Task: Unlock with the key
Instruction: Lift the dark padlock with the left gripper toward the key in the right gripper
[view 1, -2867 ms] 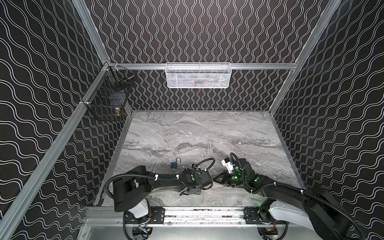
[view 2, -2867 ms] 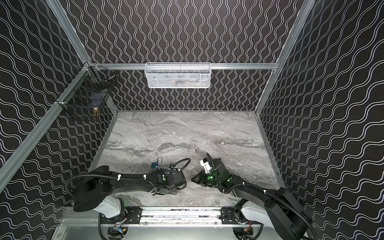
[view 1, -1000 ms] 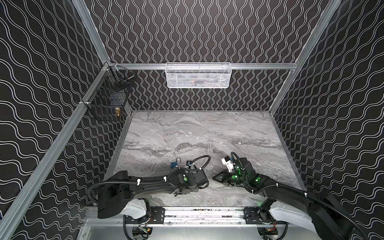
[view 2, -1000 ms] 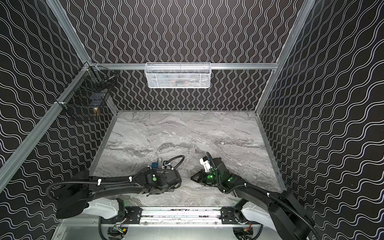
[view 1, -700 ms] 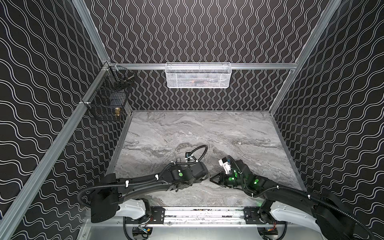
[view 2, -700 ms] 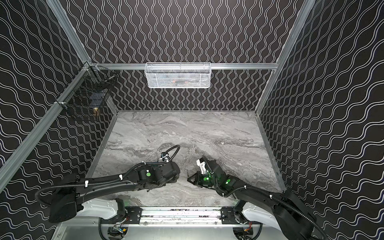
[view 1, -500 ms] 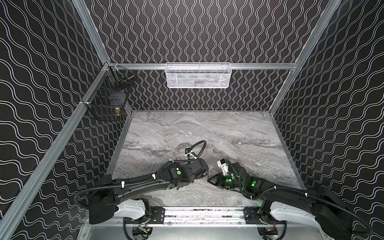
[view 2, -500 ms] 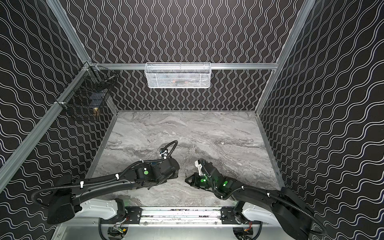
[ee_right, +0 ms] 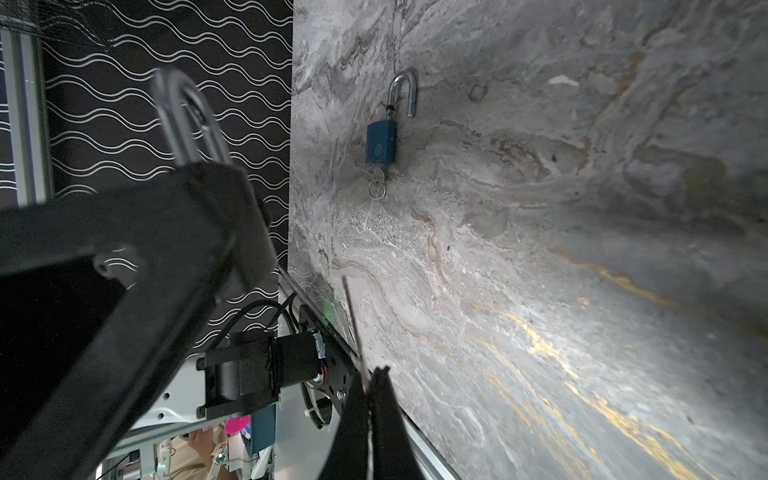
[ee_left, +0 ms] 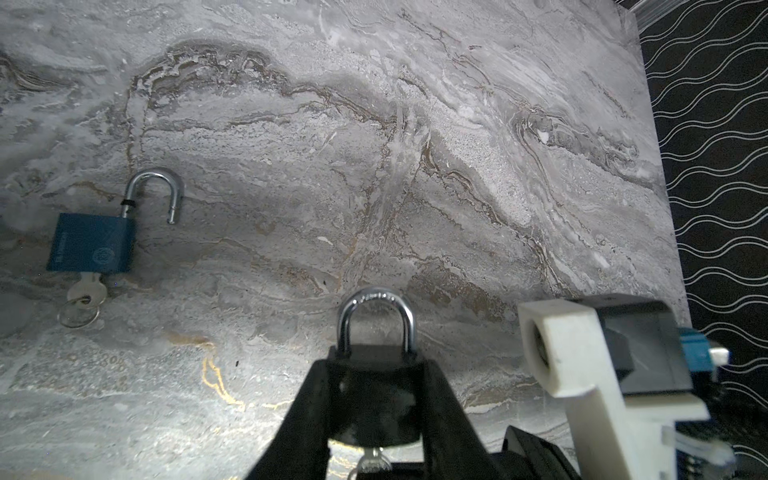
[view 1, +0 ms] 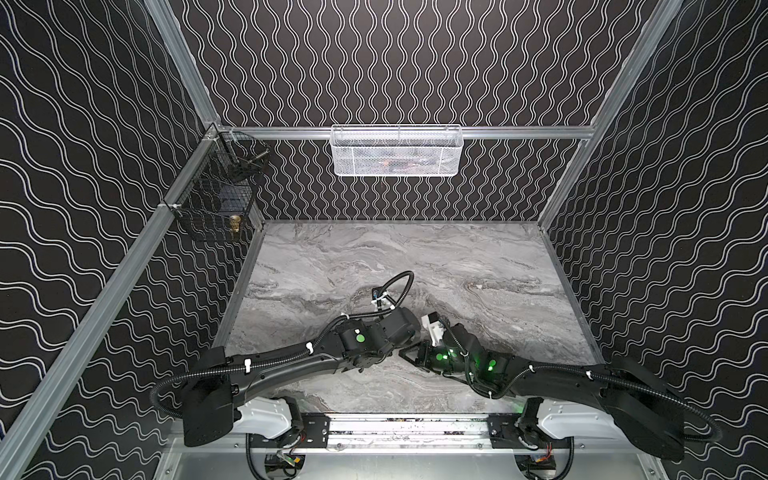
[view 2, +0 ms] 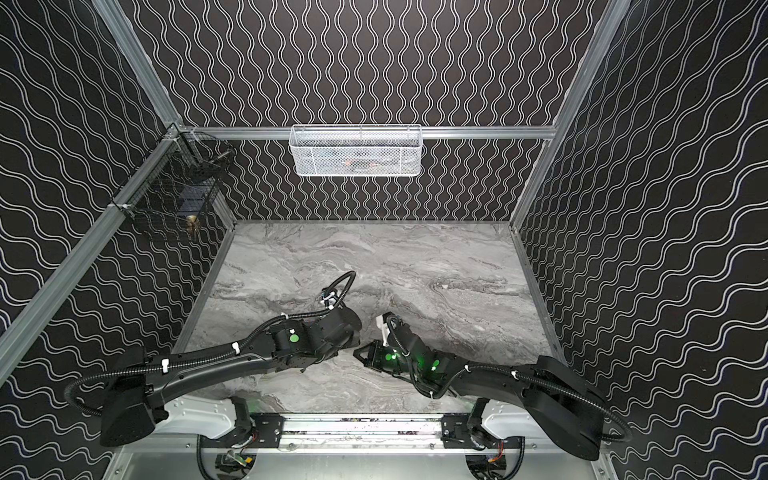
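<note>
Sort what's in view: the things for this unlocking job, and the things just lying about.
In the job:
black padlock with closed silver shackle, in left gripper
thin silver key, in right gripper

Lying about:
blue padlock, shackle open
white mesh basket
black wire basket

Black padlock [ee_left: 374,403]: body mostly swallowed by the left hand [ee_left: 376,368], fingers [ee_left: 303,415] clamped on both sides; only the shackle stands clear.
Key [ee_left: 374,460]: right under the black padlock, chopped by the picture's edge, just a sliver showing.
Right wrist view: black padlock [ee_right: 183,116] a close-up blur.
Thin strip [ee_right: 352,324]: pinched in the right hand [ee_right: 370,376] beside the black padlock, edge-on, can't tell what it is.
Blue padlock [ee_left: 91,243]: well apart from the black padlock; in both top views hidden behind the left arm [view 1: 374,338].
Black padlock, top views: hidden under that arm's wrist too.
White basket [view 1: 397,151]: far beyond the black padlock, contents too small to read.
</note>
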Motion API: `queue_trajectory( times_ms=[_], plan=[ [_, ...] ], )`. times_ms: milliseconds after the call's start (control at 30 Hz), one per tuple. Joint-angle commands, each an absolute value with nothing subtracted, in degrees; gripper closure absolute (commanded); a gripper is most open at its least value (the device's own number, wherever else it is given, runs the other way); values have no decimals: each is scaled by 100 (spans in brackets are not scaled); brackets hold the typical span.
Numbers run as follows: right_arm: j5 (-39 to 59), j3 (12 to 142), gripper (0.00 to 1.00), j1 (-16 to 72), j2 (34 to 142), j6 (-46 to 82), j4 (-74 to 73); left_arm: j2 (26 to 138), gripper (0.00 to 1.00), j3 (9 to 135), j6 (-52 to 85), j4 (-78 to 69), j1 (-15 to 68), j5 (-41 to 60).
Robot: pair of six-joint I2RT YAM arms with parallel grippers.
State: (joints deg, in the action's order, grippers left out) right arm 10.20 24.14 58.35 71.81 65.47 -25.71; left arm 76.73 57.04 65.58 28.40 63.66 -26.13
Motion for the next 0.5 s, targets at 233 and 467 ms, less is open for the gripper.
queue_trajectory(
  times_ms=[233,467],
  plan=[
    [948,2401,100,5854,7139,6361,-3191,7782,90,5892,6224,2879,6198,-2476],
    [870,2404,100,5854,6996,6276,-2987,7839,90,5932,6136,2918,6153,-2426]
  ],
)
